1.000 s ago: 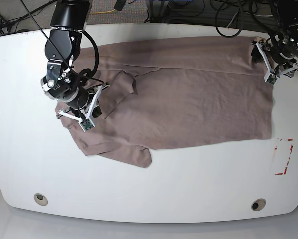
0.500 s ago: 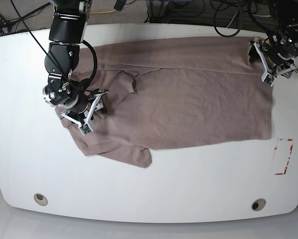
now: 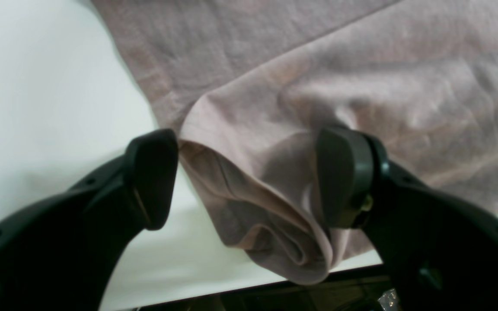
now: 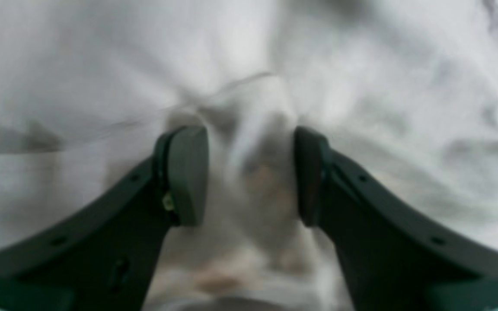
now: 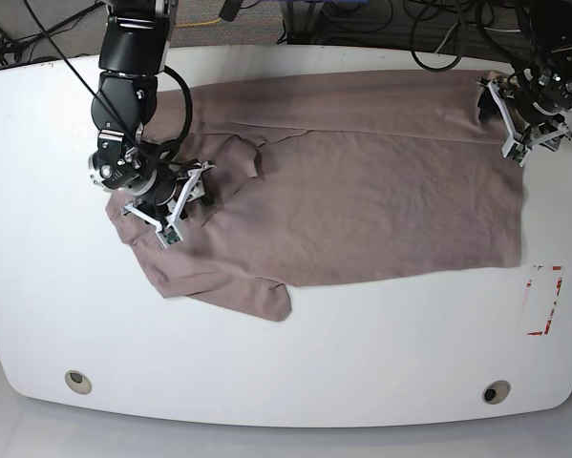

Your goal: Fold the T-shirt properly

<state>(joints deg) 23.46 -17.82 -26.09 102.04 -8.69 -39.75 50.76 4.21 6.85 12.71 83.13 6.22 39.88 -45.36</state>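
since a second ago the right gripper [image 5: 176, 205] has shifted a little right on the collar end and parted its jaws, now released astride a raised pucker of the t-shirt [image 5: 362, 191]. its arm [image 5: 123, 86] reaches down from the far edge. the shirt lies spread across the white table [image 5: 295, 353], near a red-marked card [image 5: 543, 301]. farther off, the left gripper [image 5: 517, 114] stands wide open around a bunched corner at the table's edge.

The right wrist view is blurred and washed pale — the T-shirt [image 4: 249, 86] there shows no color; its edges run past the frame.
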